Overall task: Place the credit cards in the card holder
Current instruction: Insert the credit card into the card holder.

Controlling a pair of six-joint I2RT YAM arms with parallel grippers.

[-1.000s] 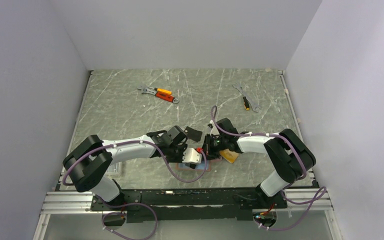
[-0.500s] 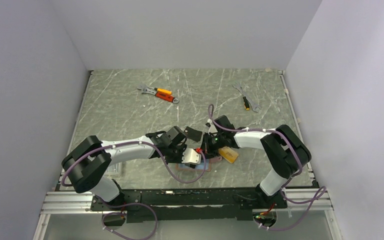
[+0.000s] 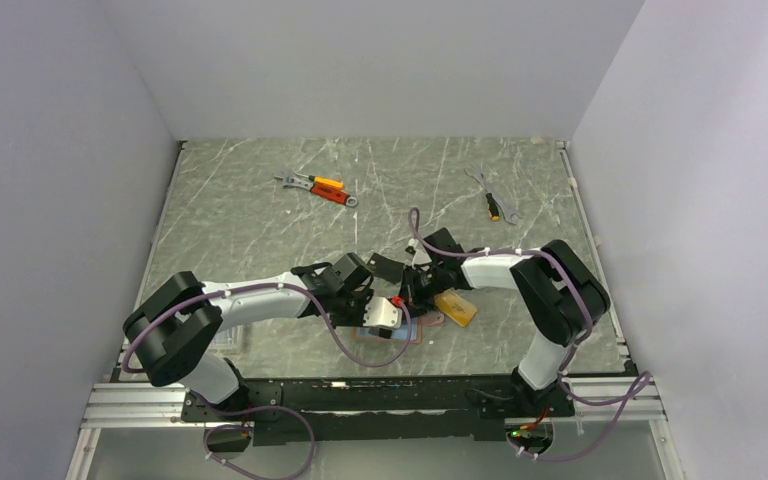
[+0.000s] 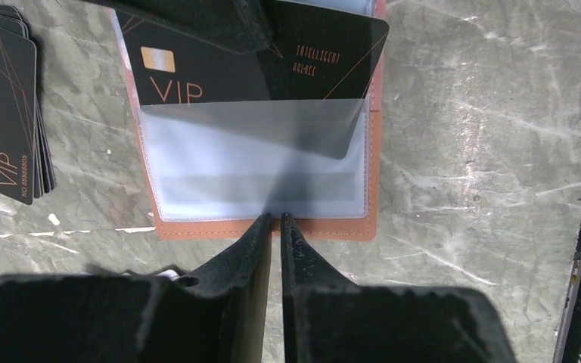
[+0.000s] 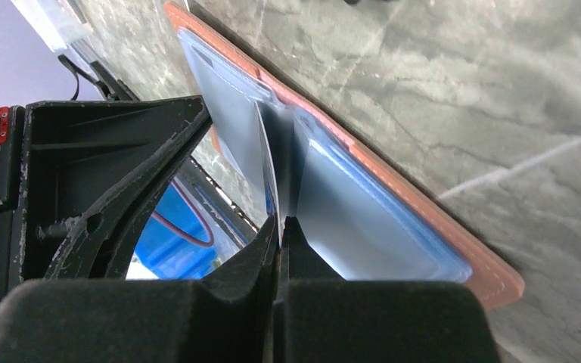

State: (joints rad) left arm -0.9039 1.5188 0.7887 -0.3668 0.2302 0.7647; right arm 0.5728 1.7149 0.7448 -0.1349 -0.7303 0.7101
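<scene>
Pinches card holder (image 4: 333, 227) at its 6 o'clock edge with left gripper (image 4: 276, 221); clamps black card (image 4: 325, 60), half inside clear sleeve (image 4: 219, 166), with right gripper (image 5: 280, 221) at 12 o'clock.

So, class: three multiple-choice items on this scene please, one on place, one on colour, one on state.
1. In the left wrist view, the stack of black cards lies: A left of the card holder; B inside it; C on top of it.
2. The card holder's border is: A blue; B reddish-brown; C green.
3. The right tool is: A wide open; B gripping a wrench; C shut on a black card.
Answers: 1A, it lies beside the holder's left edge. 2B, the leather rim shows. 3C, its fingers pinch the card.
</scene>
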